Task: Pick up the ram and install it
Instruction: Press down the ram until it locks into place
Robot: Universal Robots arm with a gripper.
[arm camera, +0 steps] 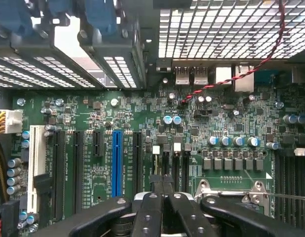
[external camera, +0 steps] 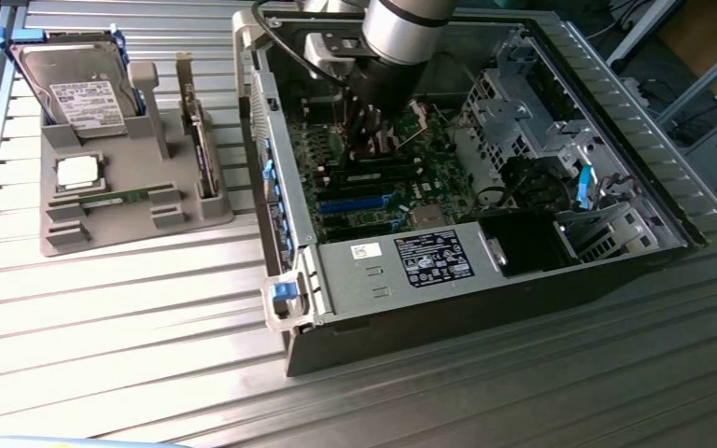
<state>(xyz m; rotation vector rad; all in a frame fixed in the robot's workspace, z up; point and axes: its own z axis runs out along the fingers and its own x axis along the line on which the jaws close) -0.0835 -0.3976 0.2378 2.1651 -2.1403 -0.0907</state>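
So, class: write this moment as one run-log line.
claw: shut, nothing seen held | position: inside computer case, over motherboard | ram: in grey holder, outside case

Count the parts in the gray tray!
4: hard drive at back, square chip midway, ram stick in front, upright card on the exterior view's right. Some may hide.

motherboard: green | slot: blue | holder tray: grey | twisted wire: red-black
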